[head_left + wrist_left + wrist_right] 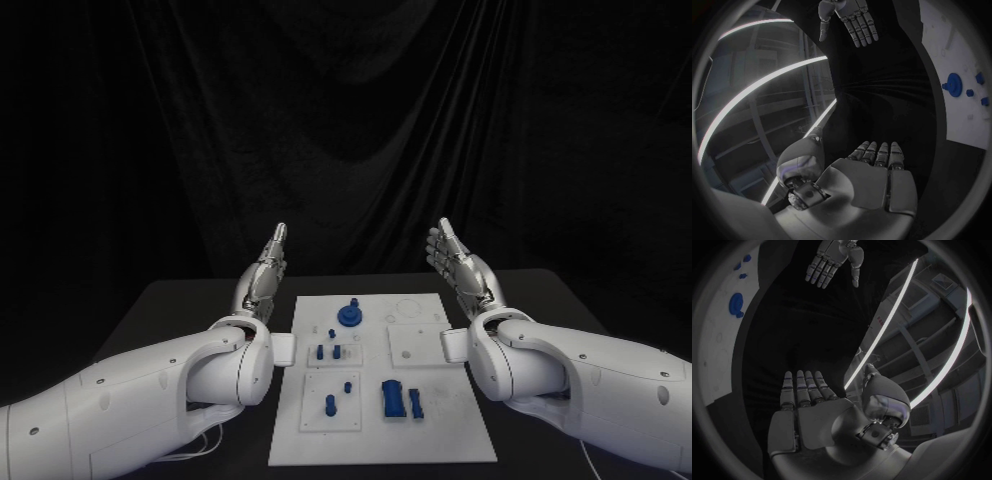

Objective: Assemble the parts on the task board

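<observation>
Head view alone shows blue parts (392, 397) low on the task board (433, 440).

Left robot hand (261, 275) and right robot hand (462, 268) raised, fingers straight, empty.

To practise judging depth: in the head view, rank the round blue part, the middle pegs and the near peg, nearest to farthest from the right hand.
1. round part, at the far end of the board, closest to the right hand.
2. middle pegs, left of centre.
3. near peg, left side, near end.
</observation>
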